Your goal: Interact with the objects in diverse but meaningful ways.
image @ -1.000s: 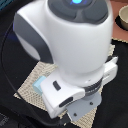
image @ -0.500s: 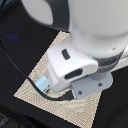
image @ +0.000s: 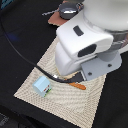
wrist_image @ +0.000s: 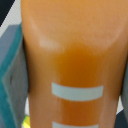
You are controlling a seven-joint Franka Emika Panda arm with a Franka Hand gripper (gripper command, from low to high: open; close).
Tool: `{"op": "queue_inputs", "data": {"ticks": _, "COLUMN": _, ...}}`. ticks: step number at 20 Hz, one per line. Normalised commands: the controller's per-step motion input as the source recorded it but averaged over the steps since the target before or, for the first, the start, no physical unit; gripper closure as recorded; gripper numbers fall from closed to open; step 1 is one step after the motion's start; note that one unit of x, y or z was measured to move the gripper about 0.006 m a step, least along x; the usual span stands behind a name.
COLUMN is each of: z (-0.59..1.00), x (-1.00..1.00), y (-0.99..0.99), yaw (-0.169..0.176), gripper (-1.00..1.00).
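Arm low over the woven mat [image: 60, 95].
Exterior view: pale blue carton [image: 43, 86] lies on the mat near the arm; orange-handled utensil [image: 76, 85] pokes out beneath it. Wrist view: orange slab [wrist_image: 72, 65] fills the frame; pincer is closed on it.

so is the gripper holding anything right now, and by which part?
Yes, an orange object; by which part cannot be told. The arm's body hides the gripper in the exterior view, and the wrist view is filled by an orange surface with white stripes very close to the lens; a finger shows along the left edge.

End effector hidden behind arm [image: 92, 42] – wrist view blurred, filled w/ orange object [wrist_image: 75, 55]
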Motion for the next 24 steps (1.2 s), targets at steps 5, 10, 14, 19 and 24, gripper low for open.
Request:
{"op": "queue_inputs", "data": {"ticks": 5, "z": -0.21, "x": -0.70, "y": 0.72, "yaw": 0.000, "gripper": 1.00}}
{"op": "queue_inputs", "data": {"ticks": 10, "z": -0.38, "x": -0.82, "y": 0.60, "yaw": 0.000, "gripper": 1.00}}
{"op": "queue_inputs", "data": {"ticks": 14, "z": -0.28, "x": -0.73, "y": 0.55, "yaw": 0.000, "gripper": 1.00}}
{"op": "queue_inputs", "data": {"ticks": 19, "z": -0.41, "x": -0.87, "y": 0.53, "yaw": 0.000, "gripper": 1.00}}
{"op": "queue_inputs", "data": {"ticks": 24, "z": -0.38, "x": -0.89, "y": 0.57, "yaw": 0.000, "gripper": 1.00}}
